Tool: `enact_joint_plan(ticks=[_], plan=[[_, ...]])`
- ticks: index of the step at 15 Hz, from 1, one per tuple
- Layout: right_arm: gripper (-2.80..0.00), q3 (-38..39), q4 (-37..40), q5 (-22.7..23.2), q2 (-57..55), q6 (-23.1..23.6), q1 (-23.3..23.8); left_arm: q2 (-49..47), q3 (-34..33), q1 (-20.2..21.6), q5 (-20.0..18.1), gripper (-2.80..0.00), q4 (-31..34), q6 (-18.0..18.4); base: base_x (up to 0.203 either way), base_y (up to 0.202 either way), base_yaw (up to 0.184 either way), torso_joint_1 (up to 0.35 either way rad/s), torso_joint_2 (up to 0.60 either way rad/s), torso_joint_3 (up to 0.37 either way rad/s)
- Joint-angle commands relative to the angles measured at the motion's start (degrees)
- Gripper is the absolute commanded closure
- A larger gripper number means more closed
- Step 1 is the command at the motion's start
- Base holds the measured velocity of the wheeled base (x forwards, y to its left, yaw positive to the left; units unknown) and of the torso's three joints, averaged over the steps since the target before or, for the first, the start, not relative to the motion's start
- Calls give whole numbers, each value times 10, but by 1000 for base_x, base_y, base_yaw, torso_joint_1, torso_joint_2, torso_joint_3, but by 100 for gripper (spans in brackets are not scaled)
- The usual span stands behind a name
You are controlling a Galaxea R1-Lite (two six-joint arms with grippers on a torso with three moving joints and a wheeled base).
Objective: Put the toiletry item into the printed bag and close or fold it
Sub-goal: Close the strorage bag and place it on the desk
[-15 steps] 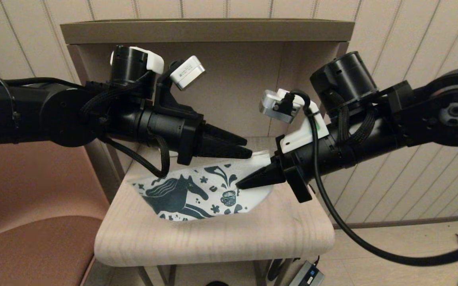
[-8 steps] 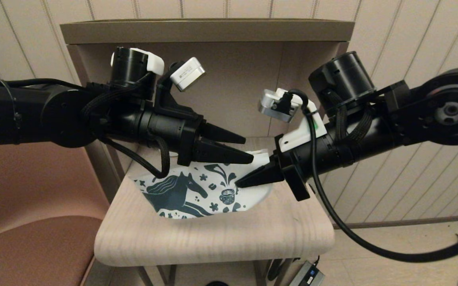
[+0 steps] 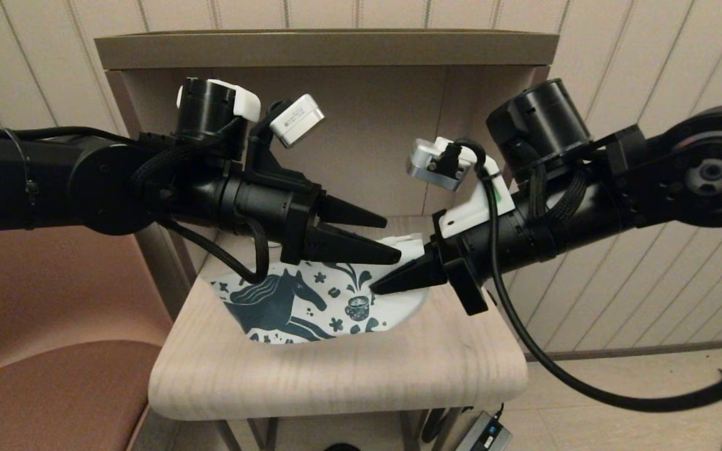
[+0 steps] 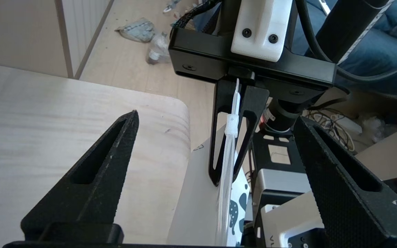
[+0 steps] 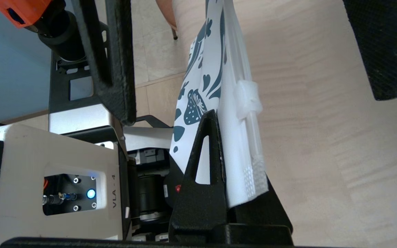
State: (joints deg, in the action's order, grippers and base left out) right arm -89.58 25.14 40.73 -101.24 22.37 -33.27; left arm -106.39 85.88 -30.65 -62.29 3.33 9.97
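Observation:
The printed bag point(image 3: 311, 300) is held up over the small wooden table point(image 3: 336, 376) by its right end, horse print towards my base. My right gripper point(image 3: 375, 289) is shut on that end by the zip edge. In the right wrist view one finger point(image 5: 205, 155) presses the printed face of the bag point(image 5: 212, 69), with the zip slider point(image 5: 248, 100) just beyond. My left gripper point(image 3: 392, 238) is open, its fingers either side of the bag's top edge and not touching it. In the left wrist view the bag's edge point(image 4: 198, 199) runs between the fingers point(image 4: 115, 144). The toiletry item is out of view.
The table has a tall back panel and a shelf top point(image 3: 323, 47) close behind both arms. A brown seat point(image 3: 54, 376) stands at the left. A power adapter point(image 3: 486, 432) and cable lie on the floor under the table's right side.
My left gripper's fingers, nearly together at the bag's top edge a second ago, have spread apart. The right gripper has kept its hold and barely moved.

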Motion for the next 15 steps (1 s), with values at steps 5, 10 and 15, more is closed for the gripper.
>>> enact_joint_plan(ticks=[5,10,15], plan=[[0,-2,3,3,-2,1,0,-1,0,0,-4,0,0,9,0,0,0,0,0,0],[0,-3,2,3,-4,1,0,-6,-1,0,-5,0,0,9,0,0,0,0,0,0],[0,-2,1,2,-3,0,0,-7,-2,0,-5,0,0,10,0,0,0,0,0,0]])
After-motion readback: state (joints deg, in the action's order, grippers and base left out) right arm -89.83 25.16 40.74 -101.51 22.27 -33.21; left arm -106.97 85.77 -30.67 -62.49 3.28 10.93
